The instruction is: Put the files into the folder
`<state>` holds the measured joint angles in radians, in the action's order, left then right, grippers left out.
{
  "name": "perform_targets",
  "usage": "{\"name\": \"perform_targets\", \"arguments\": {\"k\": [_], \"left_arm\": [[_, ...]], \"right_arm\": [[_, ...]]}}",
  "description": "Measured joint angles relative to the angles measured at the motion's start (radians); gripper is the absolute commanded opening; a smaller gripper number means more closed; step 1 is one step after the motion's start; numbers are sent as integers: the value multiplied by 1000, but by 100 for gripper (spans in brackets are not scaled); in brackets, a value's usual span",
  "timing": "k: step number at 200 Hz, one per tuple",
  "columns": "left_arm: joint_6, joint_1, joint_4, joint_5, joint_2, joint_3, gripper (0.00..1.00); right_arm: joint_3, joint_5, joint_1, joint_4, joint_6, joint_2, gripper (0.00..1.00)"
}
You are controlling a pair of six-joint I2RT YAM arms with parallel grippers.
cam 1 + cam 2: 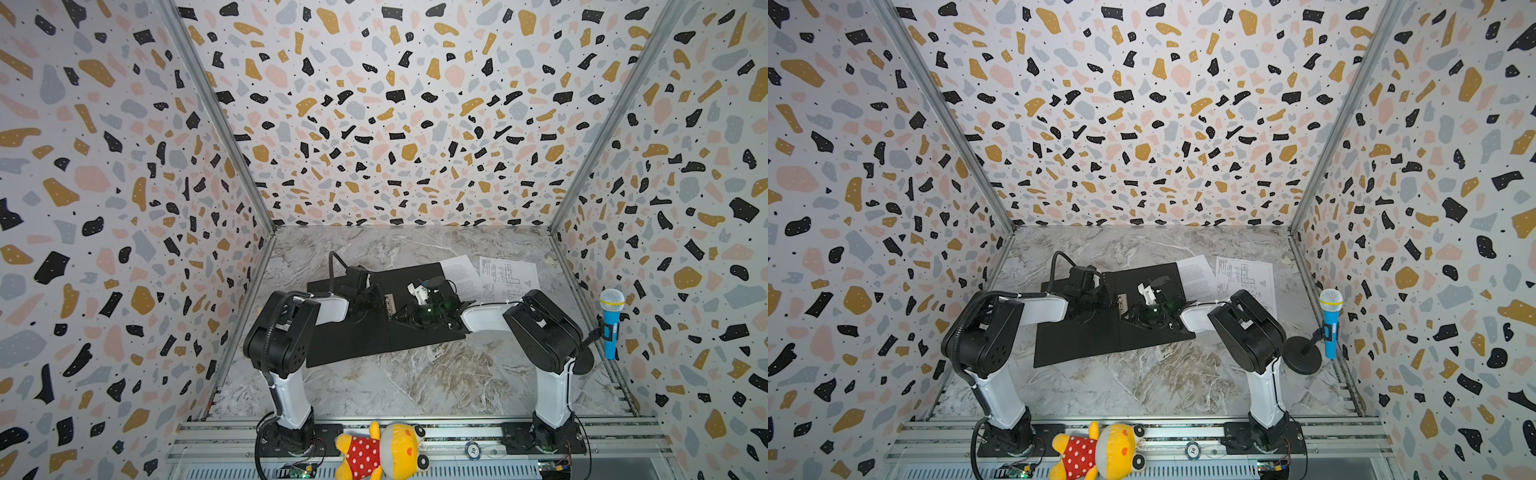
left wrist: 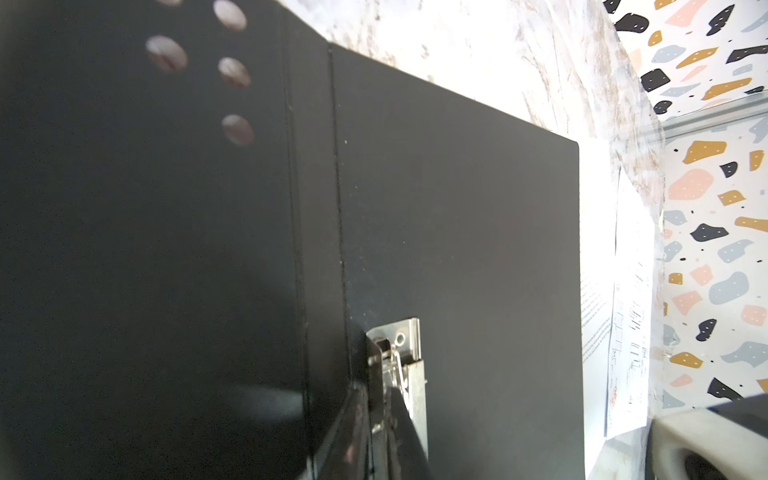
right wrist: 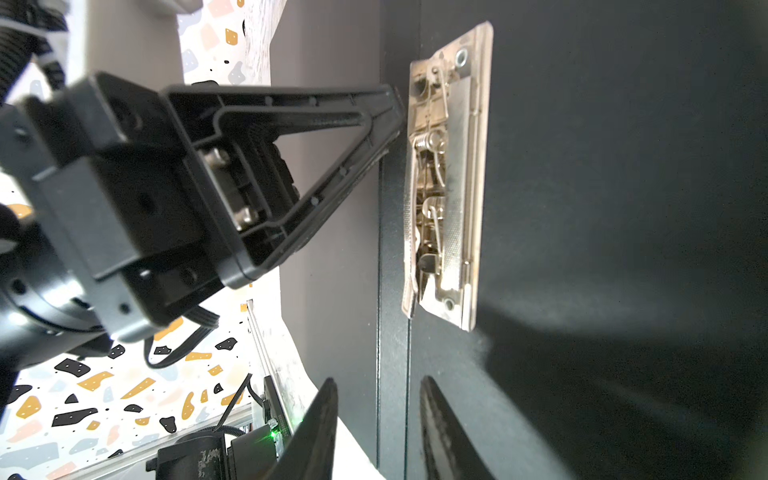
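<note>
The folder (image 1: 345, 336) (image 1: 1075, 336) lies spread open on the marble table with its black inside (image 2: 457, 208) facing up. A metal clip (image 1: 390, 305) (image 3: 449, 187) sits beside its spine. My left gripper (image 2: 380, 390) (image 3: 395, 116) is shut, its tips against one end of the clip. My right gripper (image 3: 378, 386) (image 1: 405, 313) hovers open over the spine crease, holding nothing. The files lie flat past the folder's right edge. They are a text sheet (image 1: 459, 274) (image 1: 1196, 276), partly tucked under the folder's corner, and a drawing sheet (image 1: 509, 278) (image 1: 1246, 278).
A blue toy microphone (image 1: 611, 328) on a black stand is by the right wall. A yellow plush toy (image 1: 382, 453) and a poker chip (image 1: 473, 450) lie on the front rail between the arm bases. Patterned walls close in three sides.
</note>
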<state>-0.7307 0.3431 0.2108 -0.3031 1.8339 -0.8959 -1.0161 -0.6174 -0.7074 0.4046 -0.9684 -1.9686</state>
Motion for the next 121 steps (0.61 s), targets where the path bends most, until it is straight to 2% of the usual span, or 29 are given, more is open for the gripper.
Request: {"name": "perform_targets", "arguments": {"k": [96, 121], "left_arm": [[-3, 0, 0, -7, 1, 5, 10], [6, 0, -1, -6, 12, -3, 9]], "right_arm": [[0, 0, -2, 0, -3, 0, 35], [-1, 0, -2, 0, -3, -9, 29]]}}
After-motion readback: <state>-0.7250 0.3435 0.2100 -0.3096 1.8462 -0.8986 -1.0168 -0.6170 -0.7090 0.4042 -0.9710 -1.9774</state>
